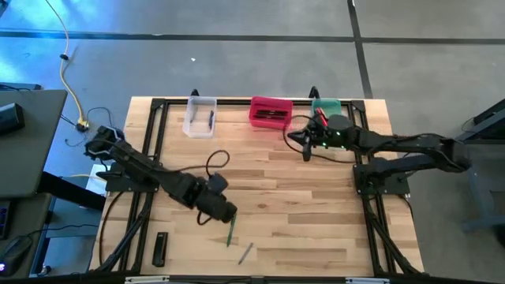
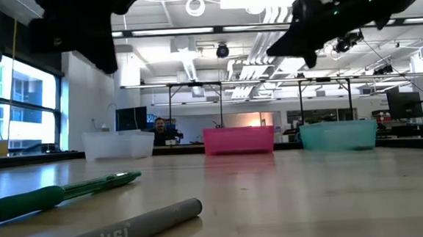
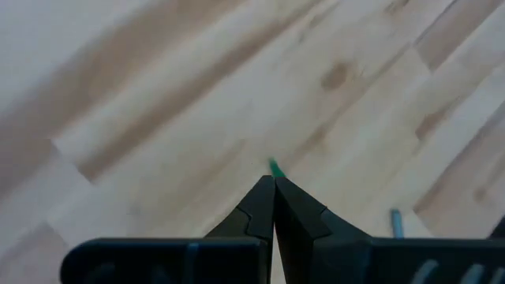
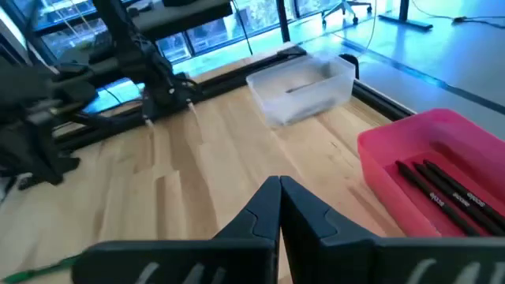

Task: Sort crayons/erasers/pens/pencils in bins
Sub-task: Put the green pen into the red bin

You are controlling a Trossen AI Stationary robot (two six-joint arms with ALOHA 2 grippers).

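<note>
The left gripper [image 1: 226,213] hangs with its fingers pressed together on nothing, and the slim green plastic pen [image 1: 231,230] lies flat on the pale wooden table [image 1: 276,181] just past their tips. A grey marker [image 1: 246,252] lies near it. The pen looks light, stiff and smooth, so it may roll; I'd pinch it mid-barrel, across its width. The right gripper [image 1: 306,155] is likewise closed and empty, just short of the pink-red plastic tub [image 1: 270,112].

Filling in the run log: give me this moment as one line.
left gripper: shut, empty, above green pen | right gripper: shut, empty, near pink bin | grey pen: on table
</note>
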